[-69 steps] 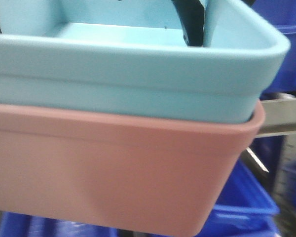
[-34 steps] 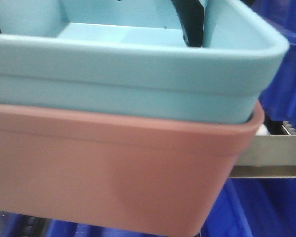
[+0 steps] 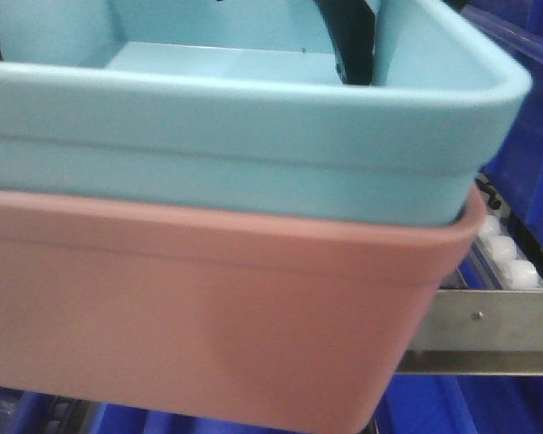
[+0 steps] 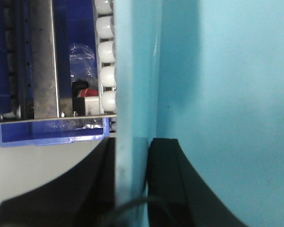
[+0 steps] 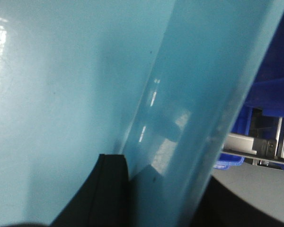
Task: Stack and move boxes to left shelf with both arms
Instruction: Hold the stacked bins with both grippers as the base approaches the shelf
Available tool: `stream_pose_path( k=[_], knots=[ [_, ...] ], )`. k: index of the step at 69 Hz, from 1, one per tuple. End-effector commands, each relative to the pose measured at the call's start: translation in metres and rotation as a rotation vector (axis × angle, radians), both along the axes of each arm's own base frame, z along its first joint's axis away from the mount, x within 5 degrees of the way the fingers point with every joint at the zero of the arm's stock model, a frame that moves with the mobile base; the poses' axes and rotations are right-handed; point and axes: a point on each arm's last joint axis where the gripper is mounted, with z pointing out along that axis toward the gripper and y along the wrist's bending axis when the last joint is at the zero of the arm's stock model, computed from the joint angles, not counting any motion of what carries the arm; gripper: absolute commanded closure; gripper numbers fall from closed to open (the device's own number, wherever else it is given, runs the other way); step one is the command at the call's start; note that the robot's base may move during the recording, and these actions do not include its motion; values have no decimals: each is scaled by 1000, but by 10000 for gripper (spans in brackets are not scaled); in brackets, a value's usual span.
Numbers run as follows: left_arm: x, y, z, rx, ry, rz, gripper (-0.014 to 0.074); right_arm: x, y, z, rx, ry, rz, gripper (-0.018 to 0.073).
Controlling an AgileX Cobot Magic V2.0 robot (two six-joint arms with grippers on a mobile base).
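The light sky blue tub (image 3: 253, 154) sits nested inside the salmon pink tub (image 3: 208, 316). The stack is held up close to the front camera. My left gripper (image 4: 132, 182) is shut on the blue tub's wall (image 4: 137, 71), one black finger on each side. My right gripper (image 5: 165, 198) is shut on the opposite blue wall (image 5: 180, 94), with one finger (image 5: 106, 194) inside the tub. A black gripper part (image 3: 353, 45) shows inside the tub in the front view. The left shelf's steel rail (image 3: 489, 330) with white rollers (image 3: 511, 262) lies just right of the stack. The rollers (image 4: 106, 61) also show in the left wrist view.
Dark blue bins (image 3: 525, 108) stand behind and below the shelf. A dark blue bin (image 4: 52, 135) holding a plastic bag sits under the rollers. A grey floor (image 4: 33, 165) lies below the left gripper. A grey surface (image 5: 260, 182) and steel frame lie beyond the right gripper.
In the front view the steel rail has sunk lower in the frame and white rollers have come into sight. The stacked tubs keep the same place in view, still gripped.
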Motion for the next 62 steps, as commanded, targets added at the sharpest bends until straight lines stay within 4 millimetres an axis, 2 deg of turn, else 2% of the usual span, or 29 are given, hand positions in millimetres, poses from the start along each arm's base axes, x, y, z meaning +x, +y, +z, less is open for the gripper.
stream_pose_path(
  k=[1, 62],
  knots=[
    [-7, -31, 26, -315, -102, -165, 608, -7, 7, 25, 145, -52, 26, 503],
    [-7, -31, 26, -315, -102, -165, 608, -7, 7, 25, 145, -52, 26, 503]
  ],
)
